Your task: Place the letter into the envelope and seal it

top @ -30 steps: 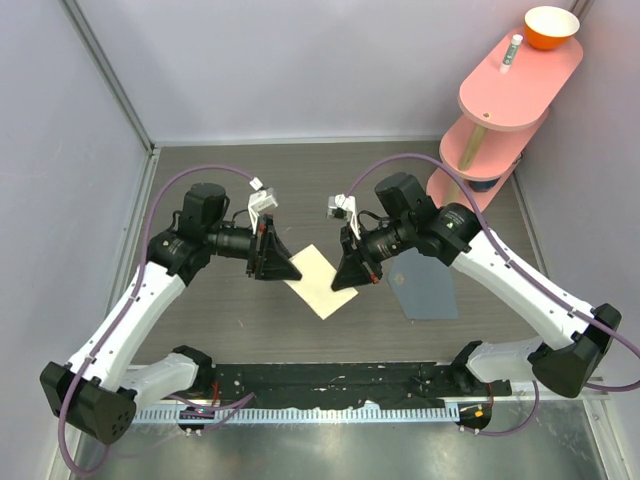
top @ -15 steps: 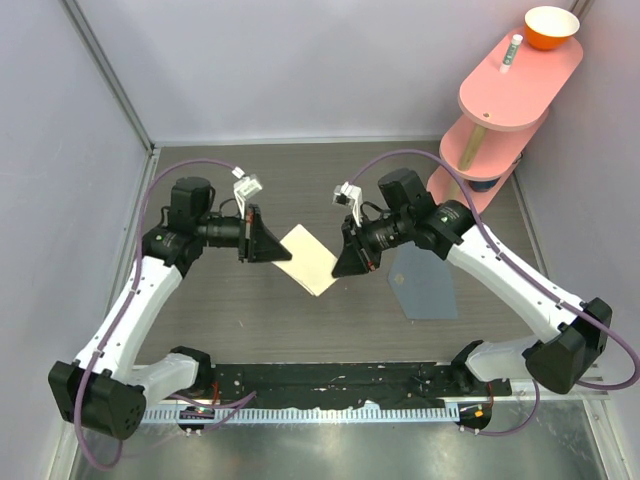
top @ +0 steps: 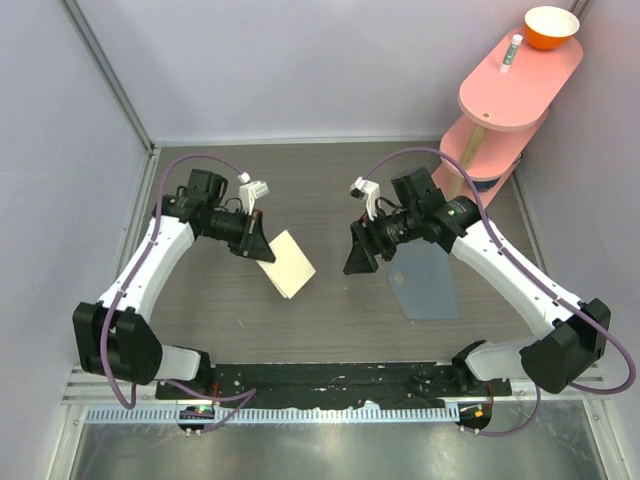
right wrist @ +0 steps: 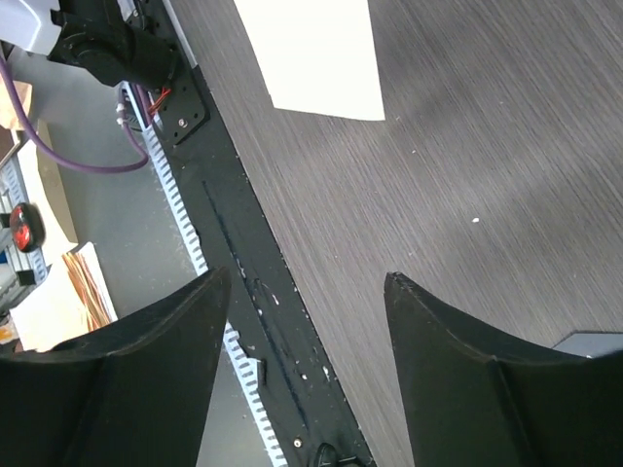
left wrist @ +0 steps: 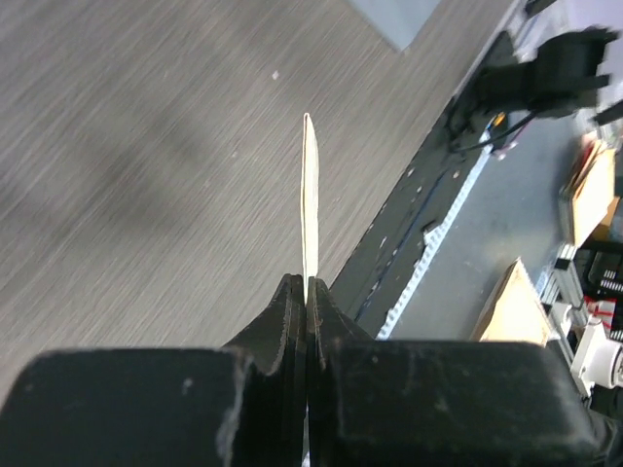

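Observation:
The letter (top: 287, 265) is a cream sheet held off the table left of centre, with my left gripper (top: 256, 241) shut on its upper left edge. The left wrist view shows the letter (left wrist: 310, 190) edge-on, rising straight out of the closed left gripper (left wrist: 307, 284). My right gripper (top: 360, 256) hangs open to the right of the sheet, clear of it. Its view shows the letter (right wrist: 313, 53) ahead and nothing between the right gripper (right wrist: 307, 279) jaws. The slate-blue envelope (top: 425, 281) lies flat on the table under the right arm; corners of the envelope (left wrist: 394, 17) (right wrist: 596, 341) show in both wrist views.
A pink three-tier stand (top: 515, 82) rises at the back right, carrying an orange bowl (top: 551, 27) and a small bottle (top: 513, 48). A black rail (top: 330, 380) runs along the table's near edge. Grey walls close in the left and back.
The left gripper closed on the letter and carried it left. The right gripper let go of it, opened and drew back to the right.

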Motion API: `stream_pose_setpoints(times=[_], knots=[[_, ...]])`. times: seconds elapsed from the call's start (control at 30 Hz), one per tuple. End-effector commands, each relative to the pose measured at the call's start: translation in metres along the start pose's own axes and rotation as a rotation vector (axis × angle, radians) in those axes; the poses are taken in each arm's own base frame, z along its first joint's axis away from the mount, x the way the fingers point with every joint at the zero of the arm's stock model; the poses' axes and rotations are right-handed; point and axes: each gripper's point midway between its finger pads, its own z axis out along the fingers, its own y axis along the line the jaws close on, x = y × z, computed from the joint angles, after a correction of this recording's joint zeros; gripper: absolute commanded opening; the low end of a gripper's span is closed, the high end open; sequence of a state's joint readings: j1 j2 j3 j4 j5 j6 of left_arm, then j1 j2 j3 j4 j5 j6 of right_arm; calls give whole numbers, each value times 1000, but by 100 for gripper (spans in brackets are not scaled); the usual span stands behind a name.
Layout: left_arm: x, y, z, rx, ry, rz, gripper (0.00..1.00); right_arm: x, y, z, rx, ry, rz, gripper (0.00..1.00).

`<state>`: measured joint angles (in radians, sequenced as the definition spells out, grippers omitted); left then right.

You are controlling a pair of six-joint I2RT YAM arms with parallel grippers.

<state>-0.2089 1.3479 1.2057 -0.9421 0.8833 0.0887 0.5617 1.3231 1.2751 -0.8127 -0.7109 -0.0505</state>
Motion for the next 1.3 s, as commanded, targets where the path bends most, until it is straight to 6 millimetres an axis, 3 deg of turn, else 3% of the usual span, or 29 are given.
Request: stream_pose_setpoints(times=[0.0, 0.4, 0.53, 0.73, 0.8, 0.87, 0.93, 1.0, 1.13, 1.17, 1.27], knots=[[25, 23, -1, -90, 117, -22, 0, -3, -5, -4, 38, -5, -34, 74], [69, 105, 24, -234, 398, -71, 0, 10, -21, -1, 103, 46, -46, 78], [68, 137, 25, -335, 417, -45, 0, 18, -29, -4, 138, 68, -48, 78], [66, 169, 31, -427, 423, -13, 13, 43, -61, -10, 248, 147, -33, 78], [70, 177, 34, -443, 440, -16, 22, 55, -73, -14, 281, 196, -21, 77], [74, 182, 35, -458, 448, -27, 35, 63, -93, -24, 336, 227, 23, 77], [72, 185, 34, -471, 435, -27, 43, 76, -103, -35, 356, 280, 24, 77], [62, 178, 31, -461, 391, -27, 59, 98, -123, -51, 432, 354, 47, 76], [32, 159, 20, -459, 283, 10, 77, 138, -158, -82, 524, 453, 52, 75], [25, 152, 18, -450, 258, 21, 87, 147, -167, -92, 543, 460, 93, 75], [0, 132, 5, -445, 171, 69, 93, 165, -182, -103, 567, 509, 132, 75]])
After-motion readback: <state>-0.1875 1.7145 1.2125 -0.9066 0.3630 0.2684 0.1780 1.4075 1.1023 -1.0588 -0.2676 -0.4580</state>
